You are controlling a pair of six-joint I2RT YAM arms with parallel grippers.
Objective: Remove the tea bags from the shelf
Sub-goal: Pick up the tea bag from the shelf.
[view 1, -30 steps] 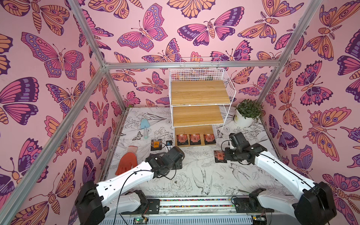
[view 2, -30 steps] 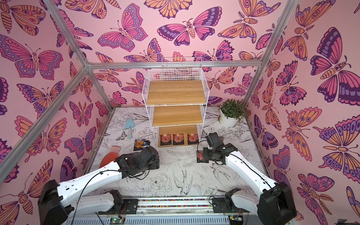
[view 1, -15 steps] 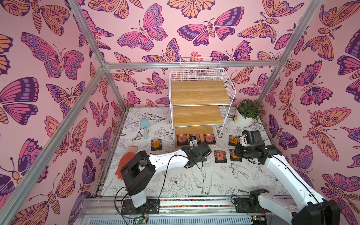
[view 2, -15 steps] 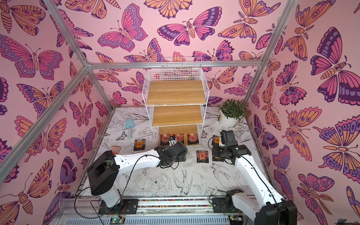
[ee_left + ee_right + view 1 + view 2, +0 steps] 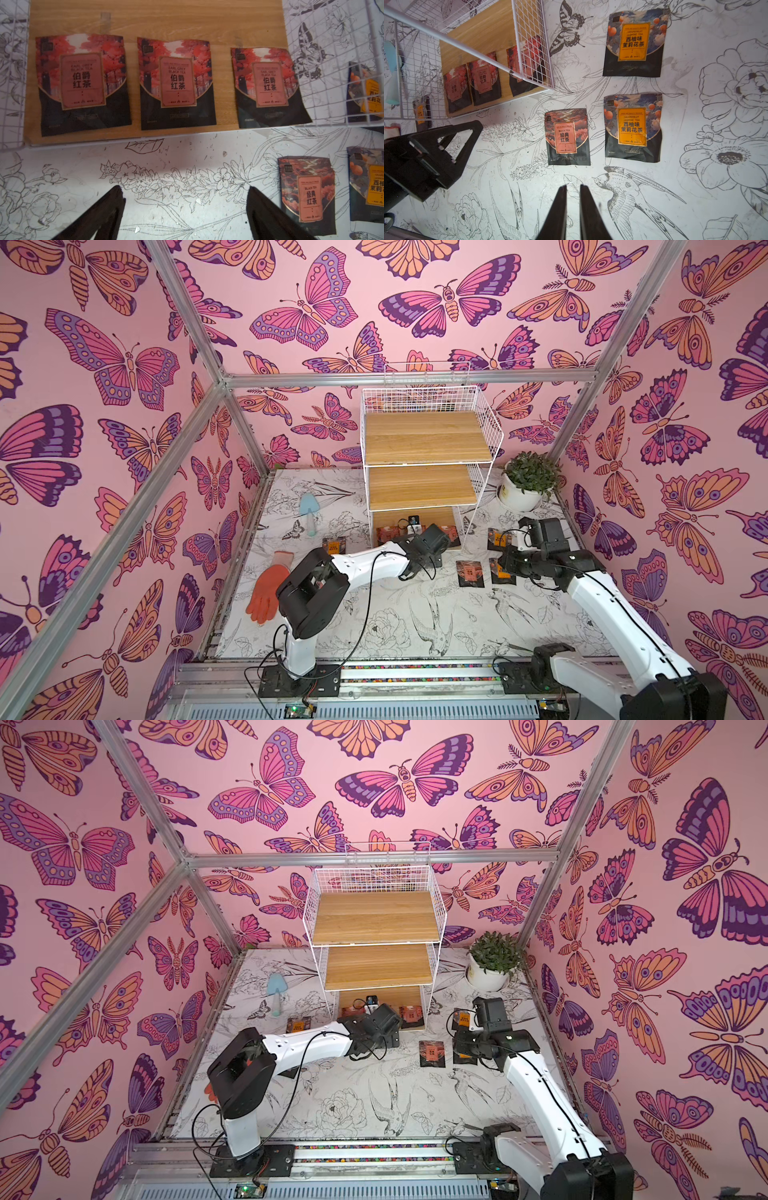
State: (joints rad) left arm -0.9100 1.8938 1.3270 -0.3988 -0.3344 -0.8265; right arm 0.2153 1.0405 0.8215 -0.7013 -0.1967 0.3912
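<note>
On shelf [image 5: 145,18] bottom board: three tea bags [image 5: 176,83]; four on table [image 5: 695,187]

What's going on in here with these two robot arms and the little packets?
Two robot arms are clearing tea bags off a shelf. Three red tea bags still lie on its bottom board. The left tool hangs open just in front of them, holding nothing. The right tool, nearly closed and empty, hovers over the table near three tea bags already laid out there.
</note>
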